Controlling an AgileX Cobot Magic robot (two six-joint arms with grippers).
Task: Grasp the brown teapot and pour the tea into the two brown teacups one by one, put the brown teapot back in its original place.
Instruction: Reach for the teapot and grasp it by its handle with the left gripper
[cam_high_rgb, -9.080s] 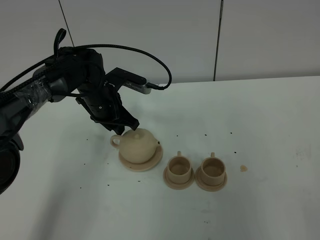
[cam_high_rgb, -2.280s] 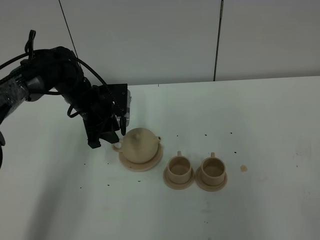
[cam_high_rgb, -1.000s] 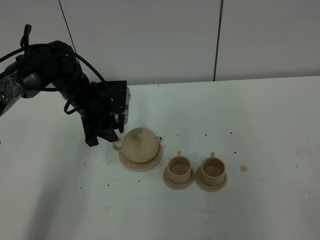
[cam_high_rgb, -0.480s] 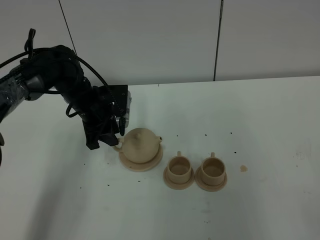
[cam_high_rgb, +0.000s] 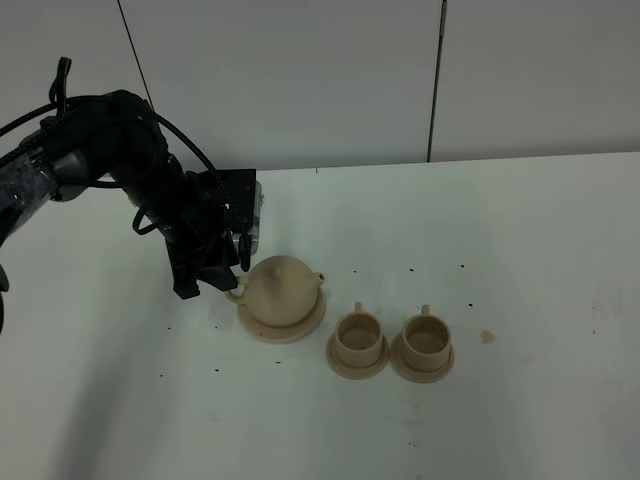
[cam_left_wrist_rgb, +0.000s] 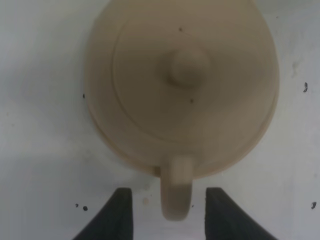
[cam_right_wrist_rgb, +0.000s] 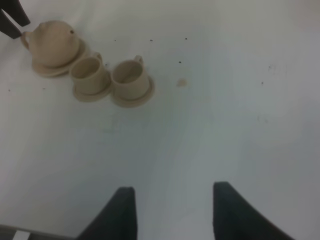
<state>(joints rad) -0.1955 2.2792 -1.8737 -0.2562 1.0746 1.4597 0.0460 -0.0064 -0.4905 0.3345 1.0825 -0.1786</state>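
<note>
The brown teapot (cam_high_rgb: 283, 289) stands upright on its wide saucer (cam_high_rgb: 300, 328), the original place, left of the two brown teacups (cam_high_rgb: 358, 337) (cam_high_rgb: 426, 339), each on a small saucer. My left gripper (cam_high_rgb: 224, 279) is low at the teapot's left, by its loop handle. In the left wrist view the handle (cam_left_wrist_rgb: 176, 192) lies between the open fingers (cam_left_wrist_rgb: 120, 215) of that gripper (cam_left_wrist_rgb: 169, 191), with a gap on each side. My right gripper (cam_right_wrist_rgb: 172, 189) is open and holds nothing, well away from the teapot (cam_right_wrist_rgb: 52, 42) and the teacups (cam_right_wrist_rgb: 89, 75) (cam_right_wrist_rgb: 130, 76).
The white table (cam_high_rgb: 520, 240) carries scattered dark specks and a small brown stain (cam_high_rgb: 487, 337) right of the cups. A grey wall rises behind the table's back edge. The left arm's black cable loops above the table's left side.
Over the last second my left gripper has shifted slightly, closing in on the teapot's handle. Its jaws have stayed open. Teapot and cups have not moved.
</note>
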